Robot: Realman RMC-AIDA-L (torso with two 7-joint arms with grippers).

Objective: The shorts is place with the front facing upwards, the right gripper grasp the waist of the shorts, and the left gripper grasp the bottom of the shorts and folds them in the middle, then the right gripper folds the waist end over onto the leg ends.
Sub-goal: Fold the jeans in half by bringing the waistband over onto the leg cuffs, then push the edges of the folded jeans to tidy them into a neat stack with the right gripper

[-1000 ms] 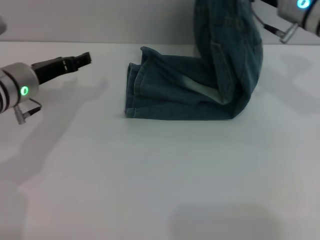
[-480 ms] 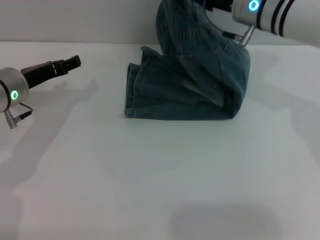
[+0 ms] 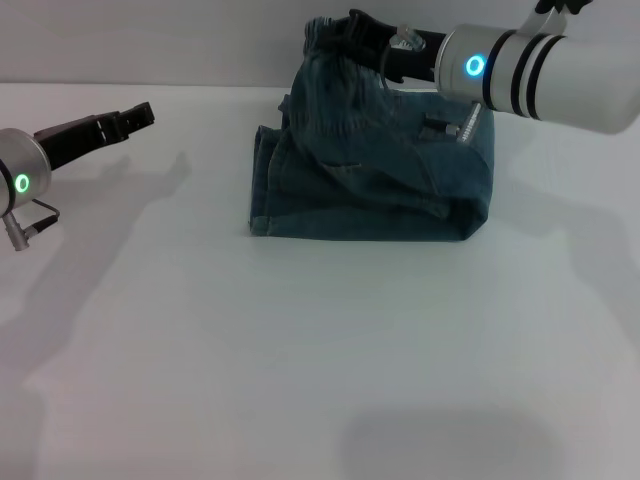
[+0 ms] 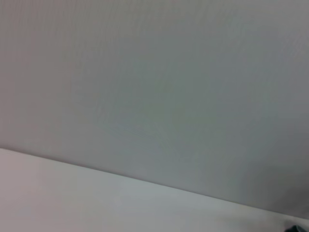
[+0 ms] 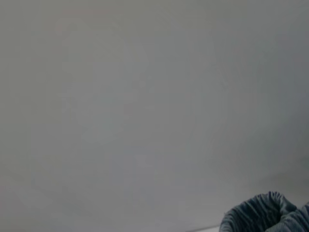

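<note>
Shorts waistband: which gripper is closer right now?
Right. The right gripper holds the waistband of the shorts up over the folded legs. The left gripper is off to the robot's left above the table, touching no fabric.

My shorts (image 3: 375, 185) sat toward the back middle of the table (image 3: 320, 350), folded lengthwise, with the leg ends (image 3: 265, 185) on my left side and the fold on my right. My right gripper (image 3: 362, 32) was up above the back of the pile, clamped on the waist (image 3: 335, 35), which hung over the lower layer between the fold and the leg ends. My left gripper (image 3: 140, 114) was off on the left above the table, well apart from the shorts, touching nothing.
</note>
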